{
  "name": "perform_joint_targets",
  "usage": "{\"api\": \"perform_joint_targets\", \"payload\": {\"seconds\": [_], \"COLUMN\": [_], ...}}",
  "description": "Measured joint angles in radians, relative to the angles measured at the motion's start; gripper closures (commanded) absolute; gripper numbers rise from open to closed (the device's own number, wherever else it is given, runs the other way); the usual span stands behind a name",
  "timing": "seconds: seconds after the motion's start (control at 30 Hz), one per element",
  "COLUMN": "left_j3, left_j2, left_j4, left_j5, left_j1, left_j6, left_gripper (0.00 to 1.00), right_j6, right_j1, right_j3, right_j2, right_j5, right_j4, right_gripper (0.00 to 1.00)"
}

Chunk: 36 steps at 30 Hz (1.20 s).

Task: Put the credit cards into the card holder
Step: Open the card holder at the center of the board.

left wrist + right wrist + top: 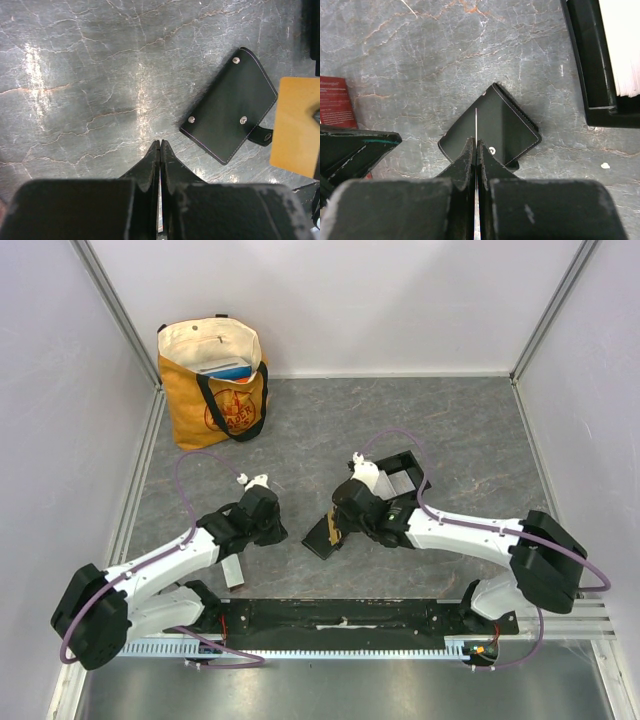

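Note:
My right gripper [340, 520] [476, 142] is shut on the orange-gold credit card [331, 526], holding it edge-on just above a flat black folding wallet [320, 540] [492, 127]. The card shows as a thin line [476, 122] in the right wrist view and as an orange panel [297, 127] in the left wrist view. A black open box [412, 462] [592, 75] lies behind the right gripper with pale cards [400, 480] [622, 45] in it. My left gripper [266, 527] [160, 145] is shut, left of the wallet [227, 117]. A pale-topped box with red sides lies by the left forearm.
A tan and cream tote bag [215, 380] stands at the back left against the wall. A pale-topped box with red sides lies on the table left of the wallet. White walls enclose the grey marbled table. A black rail [340, 620] runs along the near edge.

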Motion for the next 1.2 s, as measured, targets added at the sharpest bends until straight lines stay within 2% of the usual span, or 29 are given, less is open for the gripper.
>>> {"api": "perform_joint_targets", "payload": {"seconds": [0.13,0.37,0.47,0.57,0.83,1.07,1.2], "left_j3": [0.0,0.051,0.083,0.101,0.135,0.193,0.2], "left_j2": [0.01,0.097,0.138,0.166,0.217,0.281,0.315], "left_j4": [0.016,0.07,0.098,0.125,0.14,0.131,0.13], "left_j5": [0.024,0.085,0.126,0.164,0.187,0.082,0.024], "left_j1": [0.001,0.002,0.003,0.004,-0.038,-0.192,-0.243], "left_j6": [0.013,0.066,0.094,0.125,0.214,0.282,0.299], "left_gripper": [0.96,0.55,0.41,0.33,0.27,0.25,0.24], "right_j6": [0.019,0.048,0.061,0.075,0.116,0.159,0.193], "right_j1": [0.001,0.002,0.001,0.002,0.002,0.002,0.005], "right_j3": [-0.005,-0.09,-0.129,-0.156,-0.188,-0.215,-0.247], "right_j2": [0.031,0.0,-0.03,-0.049,-0.063,-0.068,-0.101], "right_j5": [-0.01,-0.008,-0.006,-0.002,0.016,0.036,0.055], "right_j4": [0.008,0.001,-0.011,-0.012,-0.008,0.008,0.016], "right_gripper": [1.0,1.0,1.0,1.0,1.0,1.0,1.0]}}
